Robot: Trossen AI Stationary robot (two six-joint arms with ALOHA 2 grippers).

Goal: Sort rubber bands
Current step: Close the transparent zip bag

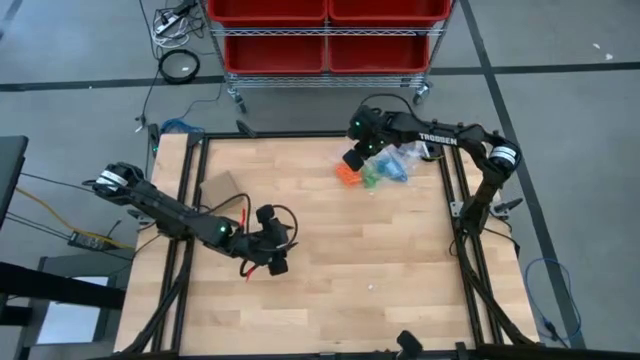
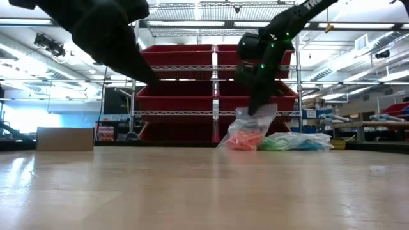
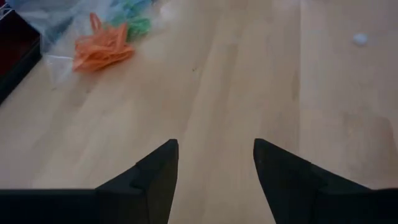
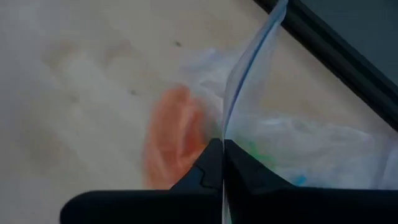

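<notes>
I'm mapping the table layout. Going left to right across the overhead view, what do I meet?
Left gripper, fingers open → orange rubber bands → green rubber bands → blue rubber bands.

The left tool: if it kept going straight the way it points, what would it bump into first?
Probably just the bare wooden table. The left tool is open, empty. The orange rubber bands lie off to one side, though depth is unclear.

The left arm reaches low across the table's left half, its left gripper point(image 3: 216, 163) pointing toward the middle with fingers spread wide and nothing between them. The right arm bends over the far right side, its right gripper point(image 4: 222, 163) angled downward, fingers pinched together
</notes>
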